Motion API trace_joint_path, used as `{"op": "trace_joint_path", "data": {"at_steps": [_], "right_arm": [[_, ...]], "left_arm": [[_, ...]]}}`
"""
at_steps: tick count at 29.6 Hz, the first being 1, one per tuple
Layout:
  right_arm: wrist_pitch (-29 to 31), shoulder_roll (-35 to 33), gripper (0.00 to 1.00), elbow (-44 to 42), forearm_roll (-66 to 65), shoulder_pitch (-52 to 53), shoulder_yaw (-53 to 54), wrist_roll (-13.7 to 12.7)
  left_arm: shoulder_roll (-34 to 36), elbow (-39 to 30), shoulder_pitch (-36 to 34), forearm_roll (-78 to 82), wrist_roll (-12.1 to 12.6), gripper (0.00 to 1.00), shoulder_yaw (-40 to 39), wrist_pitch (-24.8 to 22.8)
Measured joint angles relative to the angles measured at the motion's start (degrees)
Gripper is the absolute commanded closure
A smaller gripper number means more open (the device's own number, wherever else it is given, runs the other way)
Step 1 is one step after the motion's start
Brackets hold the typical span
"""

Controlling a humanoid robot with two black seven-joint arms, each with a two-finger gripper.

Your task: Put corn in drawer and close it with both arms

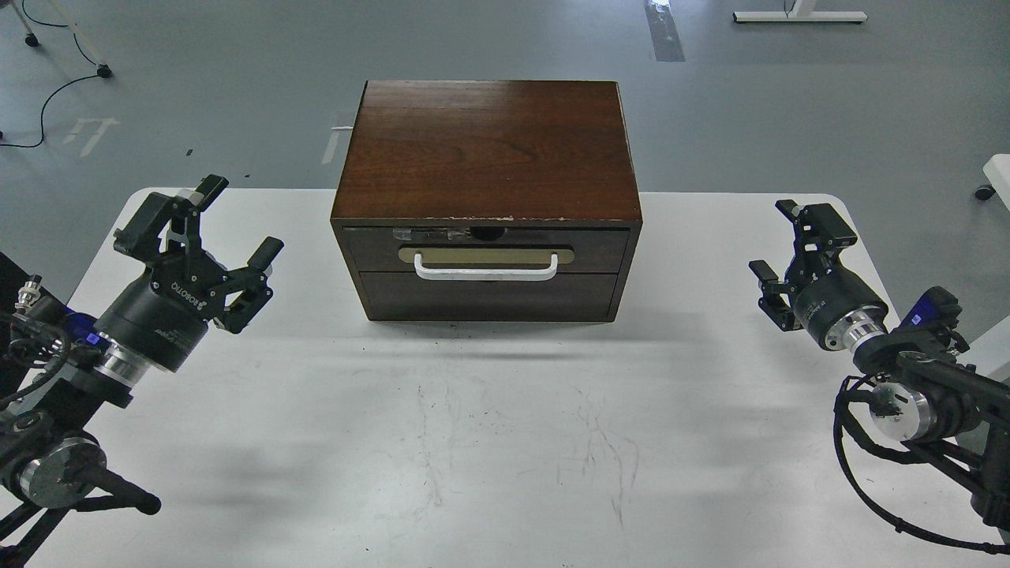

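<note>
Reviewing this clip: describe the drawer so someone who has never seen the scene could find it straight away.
At the far middle of the white table stands a dark brown wooden cabinet. The drawer is the upper of the two panels on its front, shut flush. Unlike the plain panel below it, it carries a white bar handle on a beige plate.

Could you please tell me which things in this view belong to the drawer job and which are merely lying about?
Job:
- drawer, shut
- left tool, open
- right tool, open
- no corn in view

Lying about:
- cabinet
- lower panel
- table
- floor cable
</note>
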Motion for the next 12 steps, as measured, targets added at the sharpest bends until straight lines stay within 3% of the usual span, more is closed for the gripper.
{"op": "trace_joint_path", "data": {"at_steps": [4, 12], "right_arm": [[1.14, 0.55, 0.0, 0.04, 0.2, 0.08, 1.33, 0.0], [4.88, 0.64, 0.0, 0.45, 1.24, -0.25, 1.21, 0.01]], "left_arm": [[-1.47, 0.85, 2.33, -0.2, 2.44, 0.0, -1.83, -3.91], [-2.11, 1.1, 3.7, -0.18, 2.78, 0.0, -2.04, -5.96]]}}
